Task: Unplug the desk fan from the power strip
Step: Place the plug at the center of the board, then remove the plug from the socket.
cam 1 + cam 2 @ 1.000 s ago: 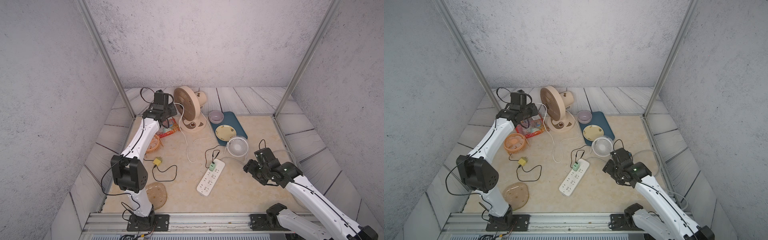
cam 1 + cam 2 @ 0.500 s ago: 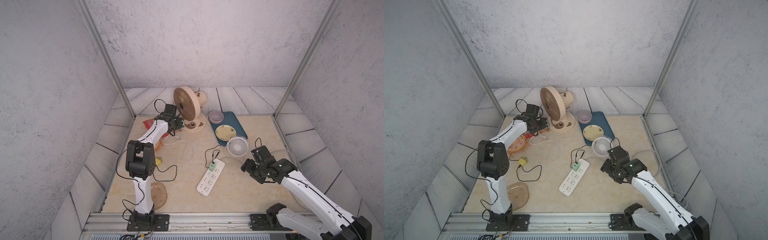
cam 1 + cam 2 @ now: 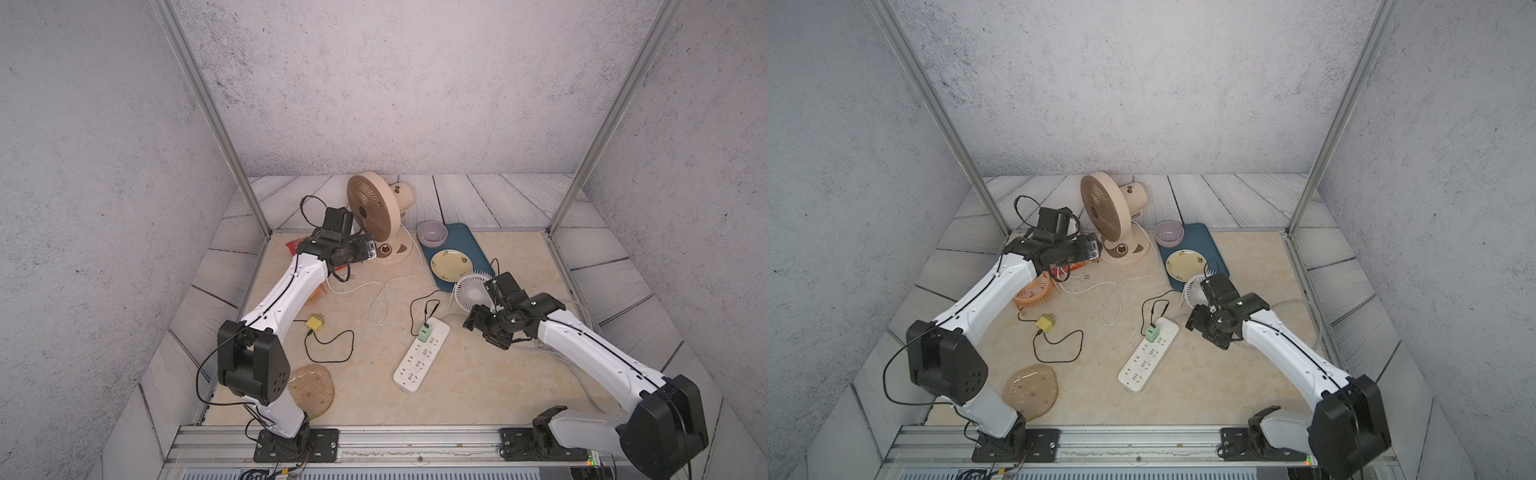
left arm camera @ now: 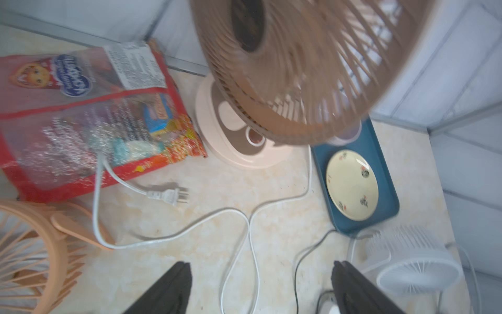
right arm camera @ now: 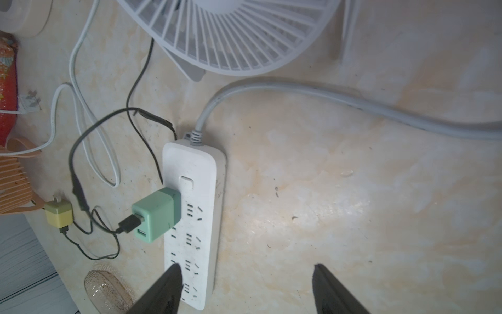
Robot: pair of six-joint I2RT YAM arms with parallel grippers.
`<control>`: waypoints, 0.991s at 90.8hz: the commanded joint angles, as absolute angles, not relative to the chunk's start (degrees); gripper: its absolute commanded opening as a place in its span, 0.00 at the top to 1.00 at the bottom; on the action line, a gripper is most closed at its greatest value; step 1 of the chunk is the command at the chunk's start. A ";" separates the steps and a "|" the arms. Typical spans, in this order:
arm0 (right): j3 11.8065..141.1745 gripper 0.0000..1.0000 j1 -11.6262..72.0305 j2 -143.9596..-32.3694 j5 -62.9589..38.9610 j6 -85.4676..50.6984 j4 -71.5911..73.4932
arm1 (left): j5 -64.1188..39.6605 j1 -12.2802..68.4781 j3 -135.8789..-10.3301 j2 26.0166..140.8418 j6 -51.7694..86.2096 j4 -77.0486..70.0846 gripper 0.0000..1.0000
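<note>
Right wrist view looks down on the power strip [image 5: 190,217], a long flat white bar lying near the middle of the tabletop [image 5: 353,190], a little toward its front edge; the right tool [image 5: 245,267] hangs above the tabletop close beside the strip, jaws spread wide with nothing between them; one green adapter [image 5: 157,214] sits in a socket near the switch, and the other sockets in view are bare. Left wrist view shows the left tool [image 4: 260,265] likewise wide open and empty, close to the beige desk fan [image 4: 298,68] standing at the back edge; the fan's white plug [image 4: 169,195] lies loose on the tabletop beside a red snack bag [image 4: 81,122], toward the back left corner, its cord [image 4: 190,225] trailing in slack loops; so the fan looks already freed from the strip. Handling, as a judgement: the strip is probably light, rigid and smooth, apt to slide or lift when a plug is pulled, so pressing on a bare stretch of its casing would steady it; the plug is small and hard, best pinched across its moulded body rather than by the limp cord.
</note>
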State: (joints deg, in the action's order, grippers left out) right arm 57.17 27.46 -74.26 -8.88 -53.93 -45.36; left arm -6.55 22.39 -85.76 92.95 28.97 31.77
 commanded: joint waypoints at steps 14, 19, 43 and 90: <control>65.08 0.22 30.31 -82.86 -11.64 -50.96 -45.98 | -12.72 28.56 -68.20 83.62 32.89 32.40 0.27; 65.00 0.23 30.38 -84.29 -12.53 -52.23 -45.45 | -14.01 29.73 -65.45 81.40 31.94 30.95 0.30; 59.18 0.31 30.45 -89.22 -20.07 -58.06 -36.53 | -9.19 44.01 -65.08 79.97 22.89 32.04 0.32; 52.43 0.38 30.32 -94.63 -26.15 -63.28 -23.69 | -6.06 51.98 -76.29 96.46 18.30 36.48 0.27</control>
